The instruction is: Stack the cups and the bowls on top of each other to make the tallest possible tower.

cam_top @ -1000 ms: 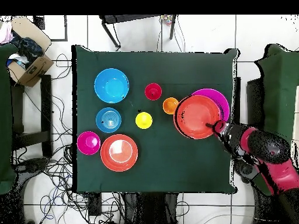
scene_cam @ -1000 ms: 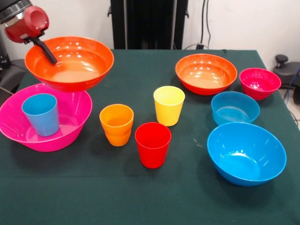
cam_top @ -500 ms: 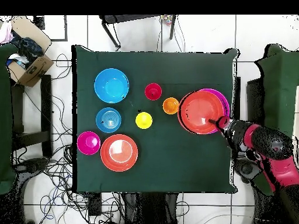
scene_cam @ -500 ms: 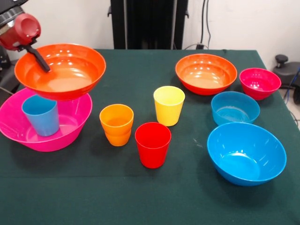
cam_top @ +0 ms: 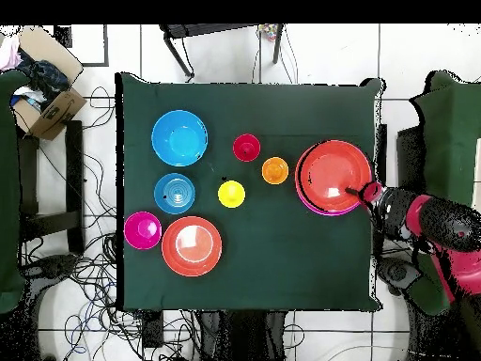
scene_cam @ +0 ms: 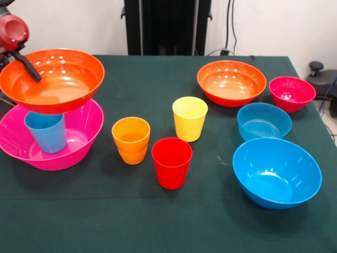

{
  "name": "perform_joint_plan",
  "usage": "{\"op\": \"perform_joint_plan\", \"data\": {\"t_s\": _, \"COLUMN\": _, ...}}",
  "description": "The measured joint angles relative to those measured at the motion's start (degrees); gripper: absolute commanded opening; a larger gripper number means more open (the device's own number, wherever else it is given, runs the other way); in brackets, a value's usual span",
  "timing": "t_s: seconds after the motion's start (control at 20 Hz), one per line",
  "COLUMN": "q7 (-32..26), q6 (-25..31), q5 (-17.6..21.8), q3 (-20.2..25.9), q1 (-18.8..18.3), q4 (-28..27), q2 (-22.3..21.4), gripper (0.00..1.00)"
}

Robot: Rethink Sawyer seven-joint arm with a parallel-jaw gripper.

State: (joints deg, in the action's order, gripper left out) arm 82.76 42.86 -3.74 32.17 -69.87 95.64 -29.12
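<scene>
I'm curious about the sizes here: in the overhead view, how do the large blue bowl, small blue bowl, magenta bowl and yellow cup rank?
Largest to smallest:
large blue plastic bowl
small blue plastic bowl
small magenta plastic bowl (nearly alike, a shade smaller)
yellow plastic cup

White wall (scene_cam: 274,26) behind; pale tiled floor (cam_top: 235,56); cardboard box (cam_top: 42,99); tangled cables (cam_top: 89,273).

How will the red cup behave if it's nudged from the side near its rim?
The red cup stands upright on its narrower base, so a high push would probably tip it. Once down, its taper should make it roll in an arc. It looks like glossy thin plastic on the cloth-covered table, so likely light.
</scene>
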Motion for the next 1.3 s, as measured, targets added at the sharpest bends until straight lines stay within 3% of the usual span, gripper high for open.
{"op": "perform_joint_plan", "data": {"t_s": 0.65, "q7": 0.0, "q6": 0.3, "q5": 0.0, "q3": 0.0, "q1": 0.0, "q4": -1.1, "q2": 0.3, "gripper": 0.0}}
{"op": "perform_joint_plan", "data": {"t_s": 1.3, "q7": 0.0, "q6": 0.3, "q5": 0.1, "q3": 0.0, "q1": -0.3, "q4": -4.3, "q2": 4.3, "gripper": 0.0}}
